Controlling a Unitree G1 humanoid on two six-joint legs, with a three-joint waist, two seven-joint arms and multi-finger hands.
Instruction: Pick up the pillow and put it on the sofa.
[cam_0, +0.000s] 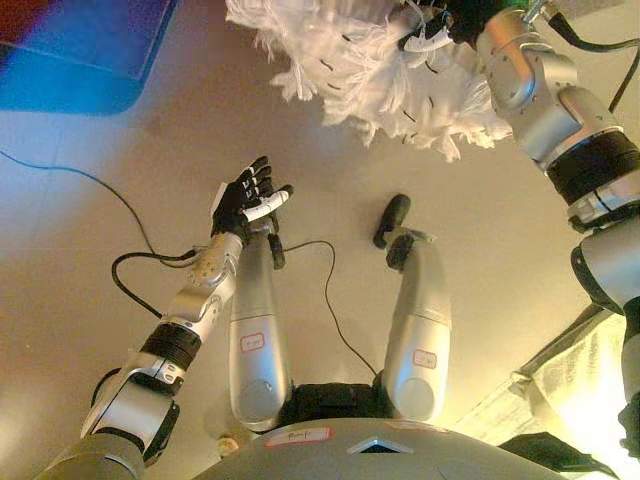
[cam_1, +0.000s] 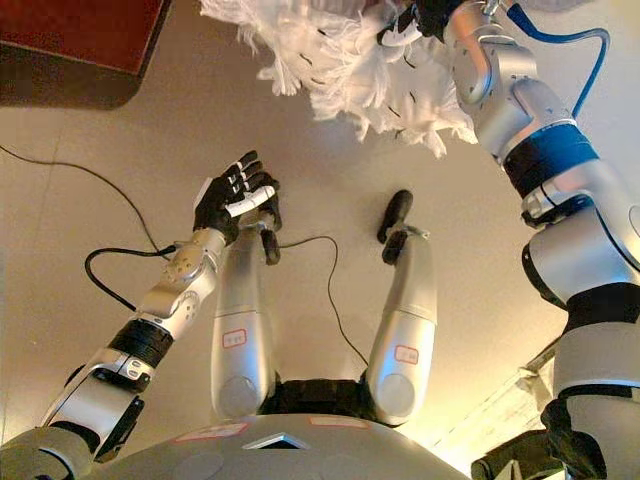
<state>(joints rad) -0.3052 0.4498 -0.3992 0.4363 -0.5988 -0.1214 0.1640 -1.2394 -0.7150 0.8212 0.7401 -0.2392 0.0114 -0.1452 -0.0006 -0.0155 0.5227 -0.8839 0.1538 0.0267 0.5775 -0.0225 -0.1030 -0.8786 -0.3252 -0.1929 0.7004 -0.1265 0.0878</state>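
A white shaggy pillow (cam_0: 365, 70) hangs at the top of both eye views, above the beige floor. My right hand (cam_0: 440, 25) is at the pillow's upper right edge, dark fingers curled into the fur and holding it up. My left hand (cam_0: 245, 203) is lower left of the pillow, apart from it, with its fingers relaxed and nothing in it. A pale corner (cam_0: 575, 375) at the lower right may be the sofa; I cannot tell.
A dark red table or cabinet stands at the upper left. Bare beige floor (cam_0: 100, 300) stretches across the left and the middle.
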